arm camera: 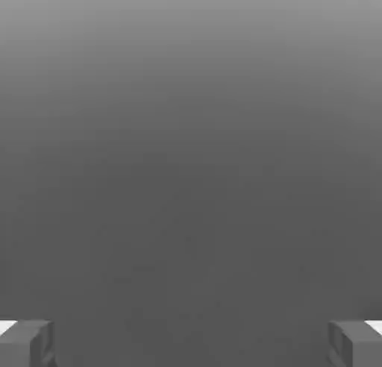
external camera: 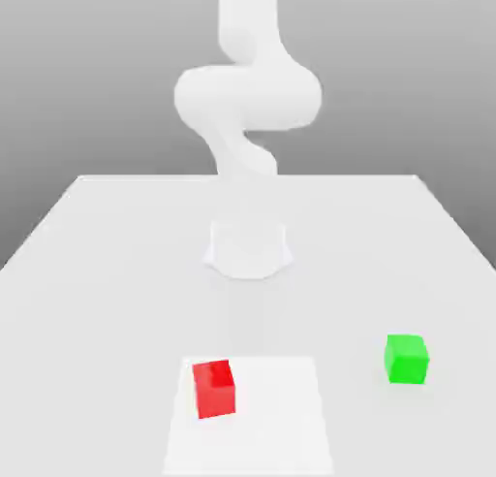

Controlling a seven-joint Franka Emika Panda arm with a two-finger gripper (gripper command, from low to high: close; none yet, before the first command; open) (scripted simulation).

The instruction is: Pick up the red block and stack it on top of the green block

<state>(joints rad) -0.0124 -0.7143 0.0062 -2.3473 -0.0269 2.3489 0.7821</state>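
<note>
**Inspector:** Report the red block (external camera: 214,389).

**Assistant:** A small cube, bright red, plain matte faces, no markings. It sits flat on the white table (external camera: 116,271), near the front edge, toward the exterior view's left of centre, turned slightly so that one vertical edge faces the camera. The surface under it shows as a lighter rectangular patch (external camera: 281,417).

**Inspector:** And the green block (external camera: 406,359)?

**Assistant:** Same size and finish, bright green. It rests on the table toward the exterior view's right, a little farther back than the red one, well apart from it. Nothing touches either cube.

**Inspector:** The arm (external camera: 247,97)?

**Assistant:** White, rising from its base (external camera: 249,249) at mid-table, behind both blocks.

**Inspector:** End effector?

**Assistant:** In the hand view the gripper (arm camera: 191,343) has its two grey fingertips (arm camera: 26,343) spread wide, at opposite edges, with nothing between them.
</note>
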